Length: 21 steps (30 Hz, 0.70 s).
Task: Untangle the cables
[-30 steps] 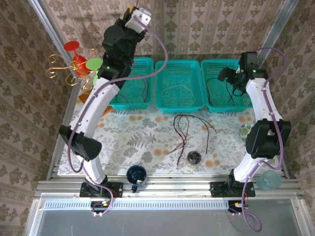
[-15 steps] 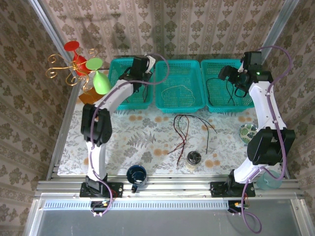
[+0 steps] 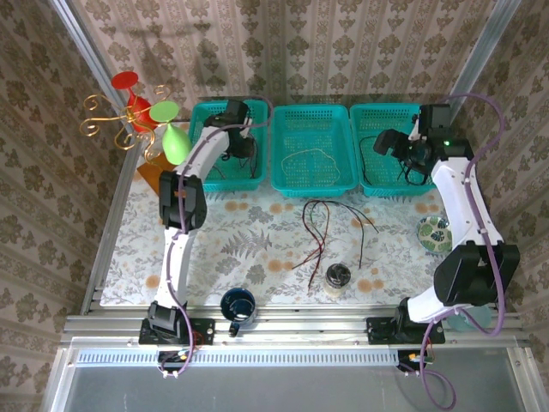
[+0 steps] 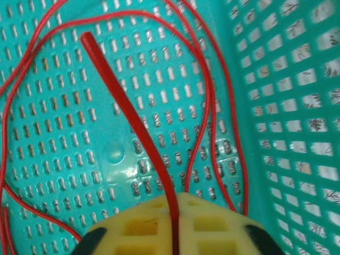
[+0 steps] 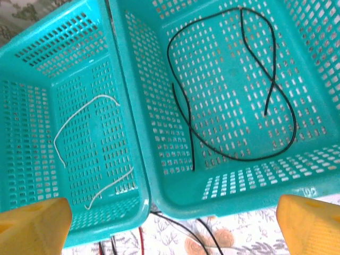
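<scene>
Left basket: the teal left basket (image 3: 225,184) is taking the reds, and thin red loops are already lying across its perforated floor.
Left tool: the left tool (image 4: 175,212) is down low inside that basket, its yellow pads pressed together on the red cable (image 4: 137,133). The strand runs straight up out of the seam between them.
Why so low: my read is that it wants the red cable to land inside the walls and not spring back over the rim.
Middle basket: one white cable (image 5: 98,97) sits alone in the middle basket (image 3: 314,190), curled loosely, so this looks like one colour per basket.
Tangle: on the desk (image 3: 249,240), just in front of the middle basket, the tangle (image 3: 319,225) of red and black strands lies crossed. That part of the job is not yet done.
Right basket: a black cable (image 5: 234,158) is looped over itself on the floor of the right basket (image 5: 228,186).
Right tool: the right tool (image 5: 171,220) hangs above the near rims of the middle and right baskets. Its fingers are spread wide with nothing between them, and it looks ready for the next strand.
Writing: I can't read any brand, label or lettering on the baskets or cables.
</scene>
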Motion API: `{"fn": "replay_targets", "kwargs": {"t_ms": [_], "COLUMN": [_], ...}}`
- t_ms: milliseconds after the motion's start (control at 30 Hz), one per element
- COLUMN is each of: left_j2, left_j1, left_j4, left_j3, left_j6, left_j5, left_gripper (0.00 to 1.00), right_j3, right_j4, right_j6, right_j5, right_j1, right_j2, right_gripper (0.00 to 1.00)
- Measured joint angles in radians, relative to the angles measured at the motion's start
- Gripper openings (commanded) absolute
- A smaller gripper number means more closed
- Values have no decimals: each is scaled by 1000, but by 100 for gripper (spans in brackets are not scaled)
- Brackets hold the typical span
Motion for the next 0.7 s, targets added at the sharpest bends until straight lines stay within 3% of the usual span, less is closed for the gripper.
{"fn": "replay_targets", "kwargs": {"t_ms": [167, 333, 500, 700], "left_j2": [0, -14, -89, -178], "left_j1": [35, 18, -39, -88], "left_j4": [-10, -10, -8, -18], "left_j3": [-14, -13, -6, 128], "left_j6": [-86, -97, -53, -23], "left_j5": [82, 59, -39, -91], "left_gripper": [68, 87, 96, 96], "right_j3": [-59, -134, -241, -356], "right_j4": [-8, -22, -38, -44], "right_j6": [3, 8, 15, 34], "right_j5": [-1, 0, 0, 0], "right_j1": [17, 37, 63, 106], "right_j2": [-42, -107, -200, -242], "right_gripper": [100, 100, 100, 98]}}
